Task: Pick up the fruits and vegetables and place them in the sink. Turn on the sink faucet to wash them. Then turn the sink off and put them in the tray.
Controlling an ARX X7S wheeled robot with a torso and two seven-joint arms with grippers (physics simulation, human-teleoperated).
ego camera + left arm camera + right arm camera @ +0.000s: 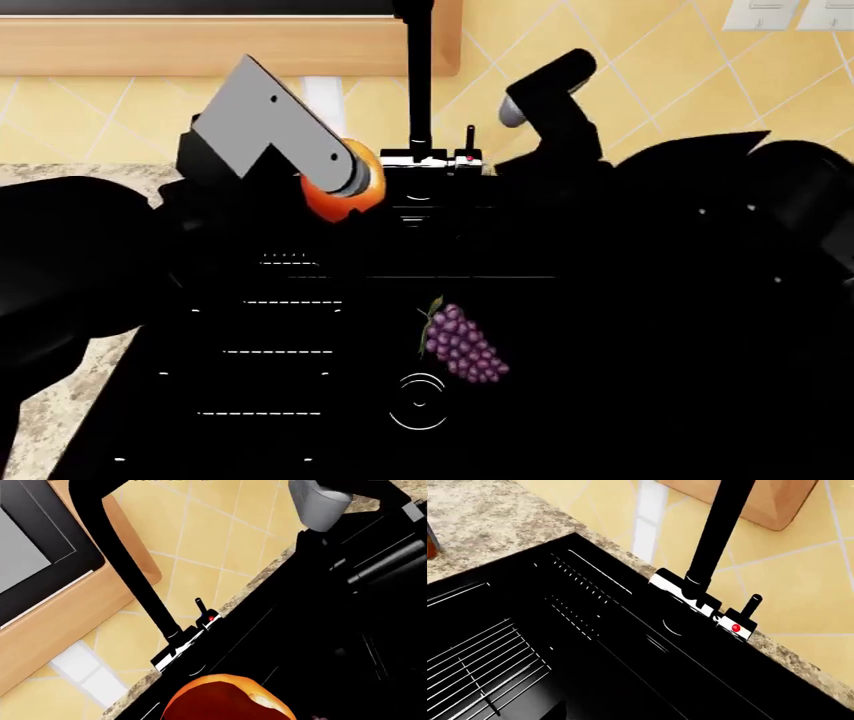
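The round orange-red fruit (334, 196) hangs above the back left of the black sink (601, 330), with my left gripper (324, 200) shut on it. In the left wrist view the fruit (227, 697) fills the space at the jaws. The purple grape bunch (463, 343) lies on the sink floor near the drain (419, 402). The black sink faucet (419, 80) stands at the back rim, its lever with the red dot (735, 628) beside it. My right gripper (554, 165) hovers just right of the lever, dark against the basin, so its jaws are unreadable. The tray is out of view.
Speckled granite counter (480, 525) surrounds the sink, with a yellow tiled wall (641, 90) and a wooden window sill (200, 45) behind. Ridged drainer lines (274, 350) mark the sink's left part. A brown-red object (430, 545) shows at the counter's edge.
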